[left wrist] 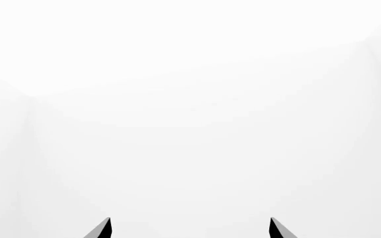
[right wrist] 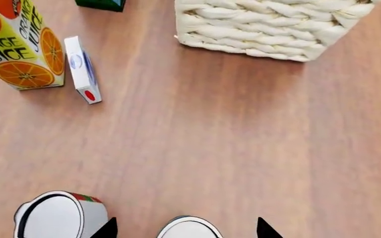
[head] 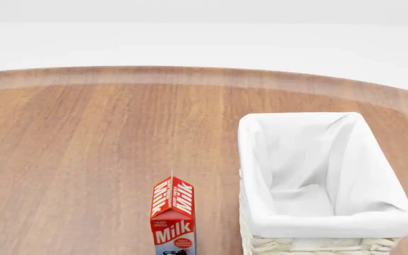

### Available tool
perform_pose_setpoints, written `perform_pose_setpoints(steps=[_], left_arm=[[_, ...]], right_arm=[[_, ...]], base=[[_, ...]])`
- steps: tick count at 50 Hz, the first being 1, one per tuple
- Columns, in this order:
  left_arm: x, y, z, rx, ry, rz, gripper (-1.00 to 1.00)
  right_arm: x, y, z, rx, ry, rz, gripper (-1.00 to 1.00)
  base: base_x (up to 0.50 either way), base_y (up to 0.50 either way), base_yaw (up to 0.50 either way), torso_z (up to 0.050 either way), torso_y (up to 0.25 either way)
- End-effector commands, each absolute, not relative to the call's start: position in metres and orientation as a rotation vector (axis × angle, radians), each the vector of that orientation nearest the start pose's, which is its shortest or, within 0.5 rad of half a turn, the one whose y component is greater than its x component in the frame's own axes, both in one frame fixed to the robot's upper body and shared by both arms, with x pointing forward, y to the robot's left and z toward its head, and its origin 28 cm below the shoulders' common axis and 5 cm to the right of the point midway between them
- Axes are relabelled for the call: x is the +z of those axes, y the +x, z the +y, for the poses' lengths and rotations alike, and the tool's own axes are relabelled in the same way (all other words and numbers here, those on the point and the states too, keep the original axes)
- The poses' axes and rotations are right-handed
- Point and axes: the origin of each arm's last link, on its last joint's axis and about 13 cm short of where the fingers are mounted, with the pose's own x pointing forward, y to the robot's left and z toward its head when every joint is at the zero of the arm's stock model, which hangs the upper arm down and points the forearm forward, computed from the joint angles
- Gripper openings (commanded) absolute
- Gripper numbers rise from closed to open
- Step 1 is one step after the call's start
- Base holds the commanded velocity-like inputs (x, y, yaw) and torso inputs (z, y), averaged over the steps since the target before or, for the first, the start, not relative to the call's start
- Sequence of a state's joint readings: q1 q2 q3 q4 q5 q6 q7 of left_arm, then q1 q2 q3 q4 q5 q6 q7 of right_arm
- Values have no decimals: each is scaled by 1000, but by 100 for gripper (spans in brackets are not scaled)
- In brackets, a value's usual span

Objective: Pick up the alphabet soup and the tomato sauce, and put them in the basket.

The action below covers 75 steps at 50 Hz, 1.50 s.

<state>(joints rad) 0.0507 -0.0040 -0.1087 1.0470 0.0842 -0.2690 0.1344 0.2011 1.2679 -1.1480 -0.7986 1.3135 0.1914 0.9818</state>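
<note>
In the right wrist view the tomato sauce (right wrist: 58,217) stands upright on the wooden table, showing its silvery-white top and a strip of red and green label. Beside it, the alphabet soup (right wrist: 189,231) shows only a silvery-white top with a bluish edge. My right gripper (right wrist: 186,229) is open over that can, one dark fingertip on each side with gaps to it. The basket (head: 261,159), cream wicker with a white lining, stands at the table's right; its woven wall (right wrist: 263,25) lies beyond the cans. My left gripper (left wrist: 190,229) is open, facing plain white, with nothing between its fingers. Neither gripper shows in the head view.
A red milk carton (head: 173,218) stands left of the basket near the table's front. An orange juice carton (right wrist: 18,44), a small white and blue box (right wrist: 83,69) and a dark green object (right wrist: 101,4) stand to one side of the basket.
</note>
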Motion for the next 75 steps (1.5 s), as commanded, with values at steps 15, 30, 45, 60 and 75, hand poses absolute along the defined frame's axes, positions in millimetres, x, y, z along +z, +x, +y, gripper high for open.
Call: perform_pose_setpoints(steps=[15, 30, 45, 60, 75], left_arm=[[191, 142, 223, 17, 167, -712, 100], [191, 142, 224, 19, 165, -713, 100], [191, 142, 224, 19, 166, -711, 100], [191, 142, 223, 18, 165, -710, 100], [190, 142, 223, 20, 163, -709, 100]], right_arm=[[82, 77, -151, 121, -55, 841, 100], [70, 76, -154, 117, -35, 867, 100], [64, 74, -155, 121, -34, 893, 100], [63, 74, -156, 125, -15, 907, 100], [55, 74, -155, 130, 4, 916, 100]], base=[[0, 0, 0, 0, 0], [0, 0, 0, 0, 0], [0, 0, 0, 0, 0], [0, 0, 0, 0, 0], [0, 0, 0, 0, 0]])
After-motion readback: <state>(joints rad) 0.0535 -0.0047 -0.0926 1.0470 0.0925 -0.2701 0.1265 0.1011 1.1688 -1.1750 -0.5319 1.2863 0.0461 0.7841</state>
